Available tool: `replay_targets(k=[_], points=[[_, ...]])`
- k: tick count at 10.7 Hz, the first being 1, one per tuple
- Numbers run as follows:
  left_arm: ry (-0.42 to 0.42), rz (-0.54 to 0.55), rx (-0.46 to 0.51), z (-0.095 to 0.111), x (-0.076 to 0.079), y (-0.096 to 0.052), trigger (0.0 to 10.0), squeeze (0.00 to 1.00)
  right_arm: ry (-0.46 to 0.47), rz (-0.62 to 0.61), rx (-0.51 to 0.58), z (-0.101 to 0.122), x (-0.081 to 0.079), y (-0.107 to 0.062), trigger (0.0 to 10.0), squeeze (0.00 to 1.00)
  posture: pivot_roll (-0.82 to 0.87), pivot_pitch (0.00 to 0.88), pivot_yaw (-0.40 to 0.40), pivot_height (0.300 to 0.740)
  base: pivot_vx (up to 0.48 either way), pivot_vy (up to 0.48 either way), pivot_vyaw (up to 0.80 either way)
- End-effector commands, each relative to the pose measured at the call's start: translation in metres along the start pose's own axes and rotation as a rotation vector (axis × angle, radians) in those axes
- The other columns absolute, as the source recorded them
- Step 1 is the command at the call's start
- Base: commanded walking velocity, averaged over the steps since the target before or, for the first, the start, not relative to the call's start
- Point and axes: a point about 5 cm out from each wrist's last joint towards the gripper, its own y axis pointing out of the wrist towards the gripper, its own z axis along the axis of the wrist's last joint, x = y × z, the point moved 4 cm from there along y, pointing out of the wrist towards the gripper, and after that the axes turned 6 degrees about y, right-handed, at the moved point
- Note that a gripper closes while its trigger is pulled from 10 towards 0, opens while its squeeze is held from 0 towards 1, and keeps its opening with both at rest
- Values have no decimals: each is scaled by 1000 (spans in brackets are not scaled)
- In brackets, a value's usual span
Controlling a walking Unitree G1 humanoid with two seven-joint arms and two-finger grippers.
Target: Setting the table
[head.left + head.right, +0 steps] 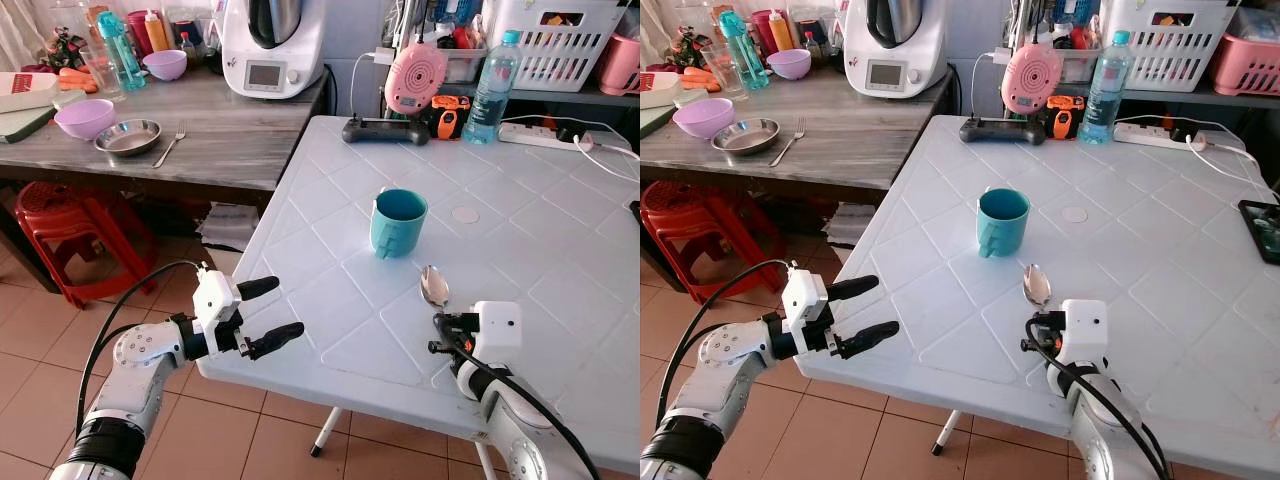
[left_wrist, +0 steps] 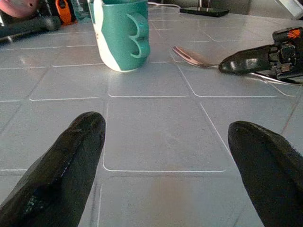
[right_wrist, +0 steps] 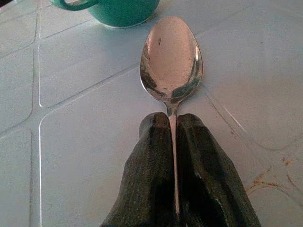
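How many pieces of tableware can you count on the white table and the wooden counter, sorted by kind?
Mugs: 1, the teal mug.
Spoons: 1, the spoon in the right gripper.
Forks: 1, the fork.
Purple bowls: 2, and.
Metal plates: 1.
Glasses: 1, the clear drinking glass.
Total: 7.

No writing, brand, number or sign can be read anywhere in these views. The small screen on the white kitchen machine [image 1: 271, 45] at the back of the wooden worktop [image 1: 230, 130] is too small to make out, and the label on the water bottle [image 1: 494, 90] standing on the white worktop [image 1: 520, 260] is only a blur of blue.
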Motion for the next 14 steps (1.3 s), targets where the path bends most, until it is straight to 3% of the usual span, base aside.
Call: replay_targets(k=[1,2,3,4,6,7,9,12,13,14], points=[[19,116,-31,-3,-14,-3,10000,0,72,-37,-85,-25,4,1,0,0,-20,18,76,740,0,0,0],[26,344,-75,-6,-41,-4,10000,0,88,-22,19,-3,-3,3,0,0,-20,13,74,740,0,0,0],[20,416,-98,-7,-48,-5,10000,0,83,2,36,2,-8,2,0,0,-20,13,74,740,0,0,0],[-48,505,-41,2,-56,-5,10000,0,67,17,48,3,-11,1,0,0,-23,4,72,740,0,0,0],[-56,690,29,8,-64,-16,10000,0,82,12,112,8,-13,-6,0,0,-11,0,63,740,0,0,0],[-66,762,26,5,-66,-23,10000,0,23,45,183,18,-21,-10,0,0,-3,0,59,740,0,0,0],[-61,838,3,1,-68,-27,10000,0,-144,94,328,38,-34,-20,0,0,-2,0,59,740,0,0,0],[-62,843,1,3,-70,-22,10000,0,-227,122,439,61,-45,-24,706,0,-16,0,67,740,0,0,0],[-77,844,-2,2,-70,-20,10000,0,-233,116,464,66,-48,-25,10000,0,-20,0,68,740,0,0,0],[-83,836,0,2,-69,-18,10000,0,-227,103,464,66,-46,-25,10000,0,-20,0,69,740,0,0,0]])
